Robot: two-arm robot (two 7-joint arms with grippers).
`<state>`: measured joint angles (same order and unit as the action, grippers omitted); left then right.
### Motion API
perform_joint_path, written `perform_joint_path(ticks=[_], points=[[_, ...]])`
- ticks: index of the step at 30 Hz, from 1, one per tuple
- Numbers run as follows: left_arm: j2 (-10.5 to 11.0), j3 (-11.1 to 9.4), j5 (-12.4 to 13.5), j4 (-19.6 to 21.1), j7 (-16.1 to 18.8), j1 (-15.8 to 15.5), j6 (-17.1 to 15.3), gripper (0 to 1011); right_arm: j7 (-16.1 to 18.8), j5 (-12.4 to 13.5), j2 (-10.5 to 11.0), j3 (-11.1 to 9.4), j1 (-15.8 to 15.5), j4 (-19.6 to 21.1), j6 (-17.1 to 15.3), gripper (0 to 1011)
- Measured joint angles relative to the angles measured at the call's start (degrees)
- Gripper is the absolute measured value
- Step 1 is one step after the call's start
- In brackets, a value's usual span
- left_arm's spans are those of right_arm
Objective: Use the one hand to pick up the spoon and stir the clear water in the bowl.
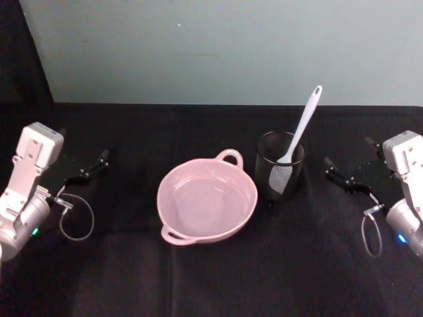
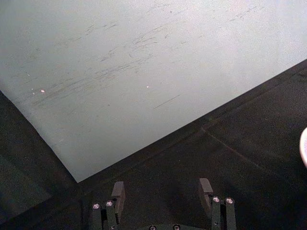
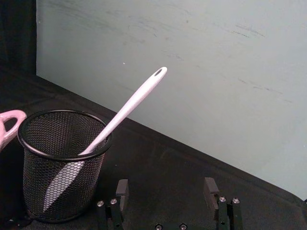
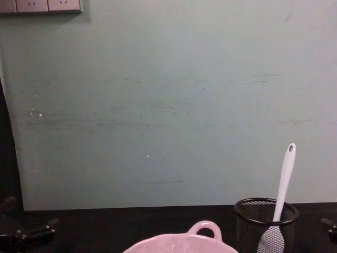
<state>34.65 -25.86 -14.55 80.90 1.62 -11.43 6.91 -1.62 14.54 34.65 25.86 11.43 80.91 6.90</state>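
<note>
Just left of the right jaws, which stand wide and empty over the black worktop [image 1: 132, 271], the spoon [image 1: 301, 129] leans head-down in a black mesh cup [image 1: 280, 175]. Farther left, between the two arms, sits the pink bowl [image 1: 175, 188] of clear water. On its far side the left jaws, also wide and empty, are well apart from it.

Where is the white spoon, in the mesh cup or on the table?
In the mesh cup: the spoon stands head-down inside it, handle leaning out above the rim.
</note>
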Motion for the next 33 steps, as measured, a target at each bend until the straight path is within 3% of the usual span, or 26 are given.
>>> perform_joint_path(ticks=[33], points=[[0.0, 0.0, 0.0, 0.0, 0.0, 0.0, 0.0, 1011, 0.0, 0.0, 0.0, 0.0, 0.0, -0.01, 0.0, 1002]])
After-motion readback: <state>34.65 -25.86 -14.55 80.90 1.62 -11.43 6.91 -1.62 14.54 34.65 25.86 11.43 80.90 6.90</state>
